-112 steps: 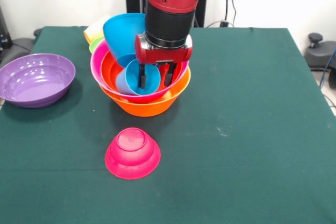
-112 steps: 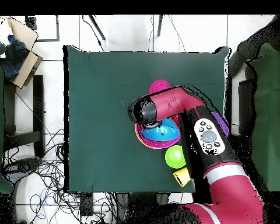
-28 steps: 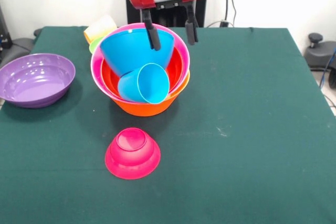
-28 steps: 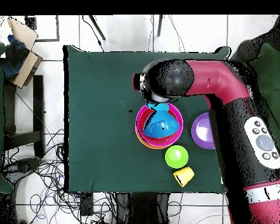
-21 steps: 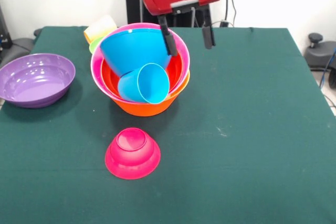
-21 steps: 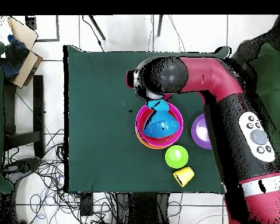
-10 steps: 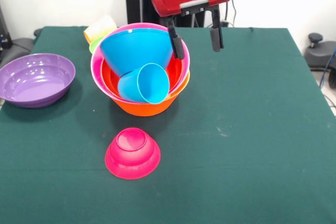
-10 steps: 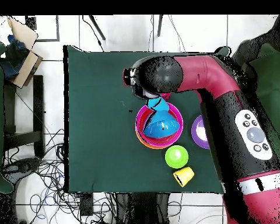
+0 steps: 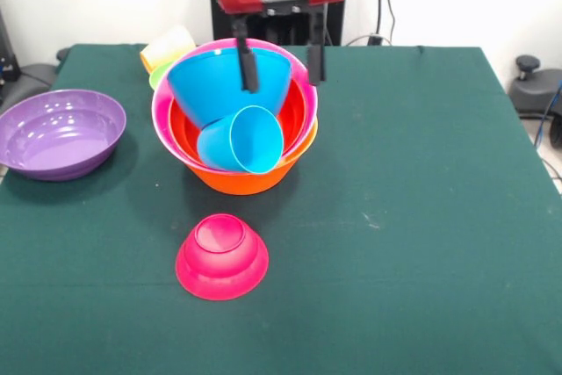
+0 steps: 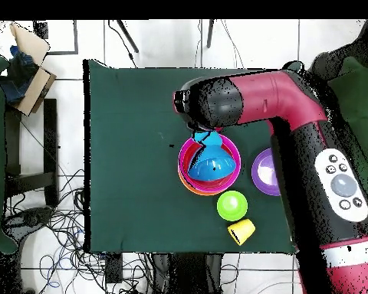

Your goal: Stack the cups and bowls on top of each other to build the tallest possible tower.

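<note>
— Where does the tower (image 9: 235, 133) stand?
— Mid-table: orange bowl (image 9: 255, 175) as base, pink (image 9: 162, 111) and red-orange (image 9: 189, 133) nested inside, a blue bowl (image 9: 219, 81) tilted on top, the blue cup (image 9: 241, 140) on its side at its 6 o'clock.
— And the gripper (image 9: 279, 63)?
— High above the table, on the tower's 6 o'clock side, fingers spread, holding nothing. The magenta bowl (image 9: 222, 256) sits upturned at the tower's 6 o'clock, the purple bowl (image 9: 57, 132) at 9.

This is a robotics lab. A red robot arm (image 10: 294, 92) stands at a table (image 9: 421, 217) covered in green cloth, loose cables (image 10: 53, 222) sprawl over the tiled floor (image 10: 149, 46), and a cardboard box (image 10: 30, 57) sits beside the table.
</note>
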`<control>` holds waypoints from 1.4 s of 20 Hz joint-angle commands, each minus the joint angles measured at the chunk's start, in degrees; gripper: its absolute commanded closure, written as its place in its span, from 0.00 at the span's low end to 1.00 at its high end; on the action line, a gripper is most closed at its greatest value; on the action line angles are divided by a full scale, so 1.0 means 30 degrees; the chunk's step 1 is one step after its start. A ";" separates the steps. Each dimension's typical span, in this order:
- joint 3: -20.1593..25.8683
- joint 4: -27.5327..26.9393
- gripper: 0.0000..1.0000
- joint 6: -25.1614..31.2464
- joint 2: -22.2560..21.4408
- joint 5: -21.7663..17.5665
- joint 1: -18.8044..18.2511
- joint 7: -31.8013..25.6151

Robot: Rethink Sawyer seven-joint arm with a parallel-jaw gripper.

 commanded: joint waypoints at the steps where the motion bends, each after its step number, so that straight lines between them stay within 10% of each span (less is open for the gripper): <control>1: 0.0108 0.0751 0.00 -0.0110 0.0098 -0.1668 -0.1428 -0.6875; 16: 0.1875 -0.0140 0.00 0.0360 0.2344 -0.2663 -0.4950 -1.2496; 28: 0.1642 0.1800 0.00 -0.2958 0.3530 -0.3723 -0.6106 -1.2365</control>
